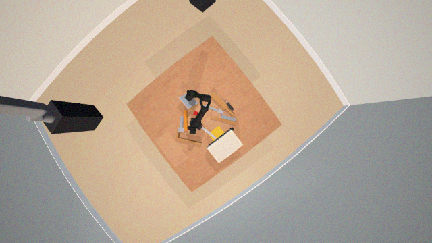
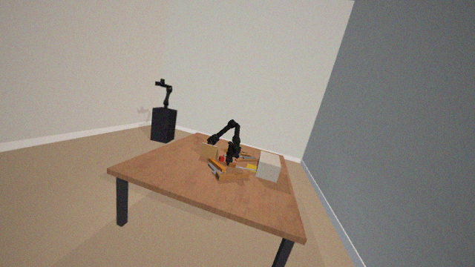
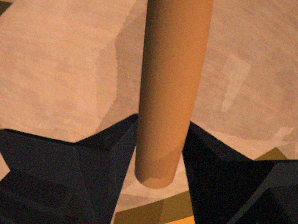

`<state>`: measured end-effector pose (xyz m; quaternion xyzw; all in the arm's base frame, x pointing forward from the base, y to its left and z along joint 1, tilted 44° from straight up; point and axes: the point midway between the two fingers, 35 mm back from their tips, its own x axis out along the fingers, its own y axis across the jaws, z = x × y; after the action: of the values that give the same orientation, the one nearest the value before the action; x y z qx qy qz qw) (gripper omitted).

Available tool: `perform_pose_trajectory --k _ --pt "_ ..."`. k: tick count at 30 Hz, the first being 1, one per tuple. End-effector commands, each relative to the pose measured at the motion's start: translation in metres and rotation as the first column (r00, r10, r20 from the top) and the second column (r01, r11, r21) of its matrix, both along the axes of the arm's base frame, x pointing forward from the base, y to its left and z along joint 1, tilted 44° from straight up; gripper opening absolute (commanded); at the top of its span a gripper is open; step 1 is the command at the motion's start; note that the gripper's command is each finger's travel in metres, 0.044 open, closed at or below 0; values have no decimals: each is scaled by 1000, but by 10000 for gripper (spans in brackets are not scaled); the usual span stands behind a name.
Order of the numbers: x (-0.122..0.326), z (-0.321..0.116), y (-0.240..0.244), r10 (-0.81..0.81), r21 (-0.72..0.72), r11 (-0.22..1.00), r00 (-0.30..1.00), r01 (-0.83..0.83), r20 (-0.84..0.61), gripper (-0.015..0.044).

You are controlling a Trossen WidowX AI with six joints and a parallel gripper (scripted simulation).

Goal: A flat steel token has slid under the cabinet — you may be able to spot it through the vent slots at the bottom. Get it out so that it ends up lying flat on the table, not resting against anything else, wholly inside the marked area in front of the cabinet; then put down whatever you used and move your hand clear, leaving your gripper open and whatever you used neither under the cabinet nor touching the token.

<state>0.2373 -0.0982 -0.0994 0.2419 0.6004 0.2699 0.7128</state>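
Note:
The cabinet (image 1: 225,146) (image 2: 269,165) is a white box with a dark front edge. The marked area, a yellow square (image 1: 219,131) (image 2: 251,167), lies in front of it. My gripper (image 2: 228,163) (image 3: 160,121) is shut on the round wooden handle (image 3: 172,65) (image 2: 232,165) of a tool, low over the table. The tool's thin grey shaft (image 1: 209,133) (image 2: 245,168) runs beside and partly across the yellow square to the cabinet's front. Its far end is not visible, so I cannot tell how far under it reaches. The steel token is not visible in any view.
A red cube (image 1: 196,113) (image 2: 221,159) and a grey-topped block (image 1: 187,101) stand behind the gripper. An orange bar (image 1: 185,121), a grey T-shaped tool (image 1: 181,125) and a brown angled piece (image 1: 190,140) lie to one side. Several wooden strips and grey tools lie on the other.

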Motion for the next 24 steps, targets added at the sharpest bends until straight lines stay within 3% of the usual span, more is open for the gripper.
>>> perform_pose_trajectory --k 1,24 --pt "-9 -2 1 0 4 1000 1000 0 -2 0" --pt "-21 -8 -11 3 2 1000 1000 -3 0 0"
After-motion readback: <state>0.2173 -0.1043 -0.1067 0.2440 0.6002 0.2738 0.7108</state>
